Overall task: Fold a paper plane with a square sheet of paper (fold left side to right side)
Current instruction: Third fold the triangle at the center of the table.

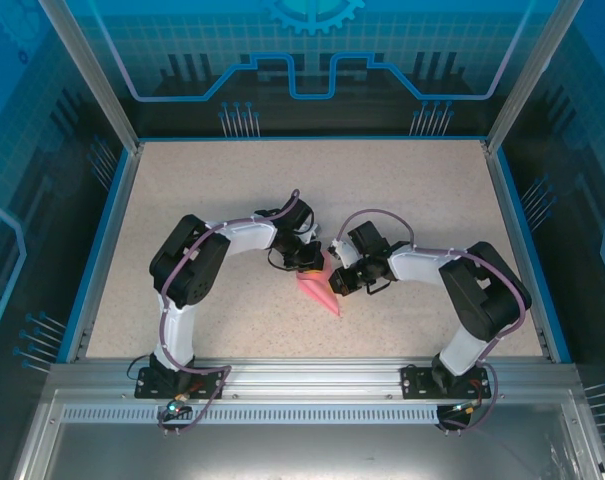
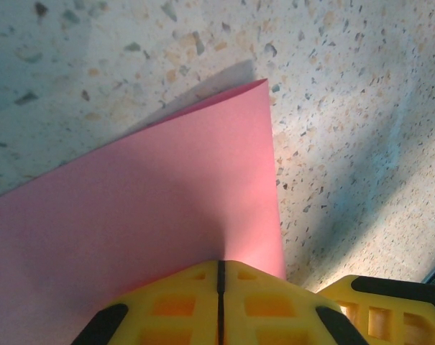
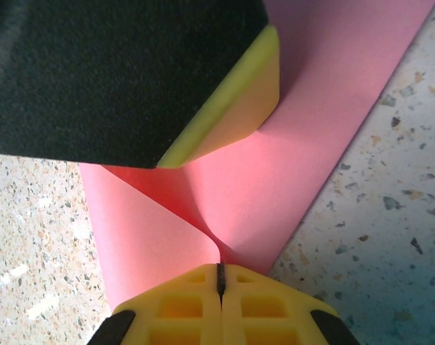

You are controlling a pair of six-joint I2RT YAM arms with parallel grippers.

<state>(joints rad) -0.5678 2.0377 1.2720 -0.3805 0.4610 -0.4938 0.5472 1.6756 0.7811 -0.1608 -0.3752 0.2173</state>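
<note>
The square sheet of paper [image 1: 322,293] is pink and creased into a narrow pointed shape like a paper plane, its tip toward the near right on the speckled table. My left gripper [image 1: 310,266] is shut on its far end. In the left wrist view the paper [image 2: 145,201] spreads flat ahead of the closed left gripper [image 2: 220,267]. My right gripper [image 1: 335,278] sits right beside the left one, shut. In the right wrist view a raised fold of the paper [image 3: 289,158] runs into the seam of the right gripper [image 3: 219,269]. The left gripper's finger [image 3: 224,93] rests on the paper just ahead.
The speckled table [image 1: 232,200] has a blue raised rim [image 1: 100,250] on its sides and back. An aluminium rail [image 1: 302,375] runs along the near edge where both arm bases are bolted. Both arms bend inward and meet at the table's middle.
</note>
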